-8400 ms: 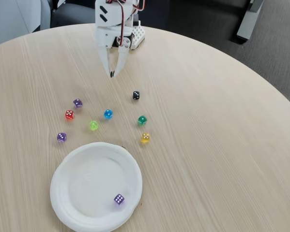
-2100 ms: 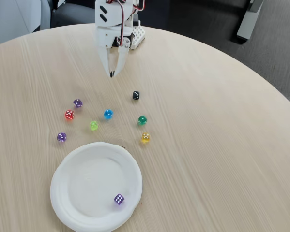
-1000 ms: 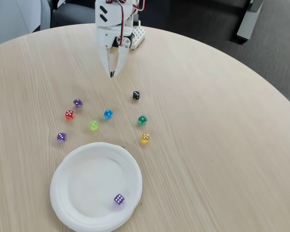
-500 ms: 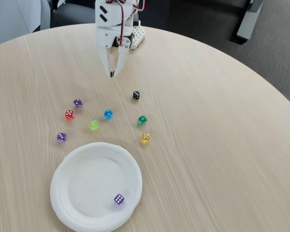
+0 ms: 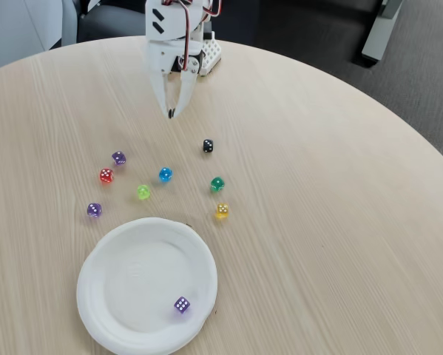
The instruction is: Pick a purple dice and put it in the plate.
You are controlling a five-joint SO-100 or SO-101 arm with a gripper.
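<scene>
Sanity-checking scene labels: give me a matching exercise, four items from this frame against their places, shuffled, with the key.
Things:
1. small black die
2. translucent yellow die
3. translucent purple die showing white pips
4. white two-finger gripper

Places:
A. inside the round white disposable plate
B. above the table, at the far end of the dice
C. nearest die to the gripper tips
D. just right of the plate's upper rim, below the green die

Pairs: 1-C, 2-D, 3-A, 4-B

Three purple dice (image 5: 182, 305), six other dice (image 5: 166, 174), one plate (image 5: 106, 259).
</scene>
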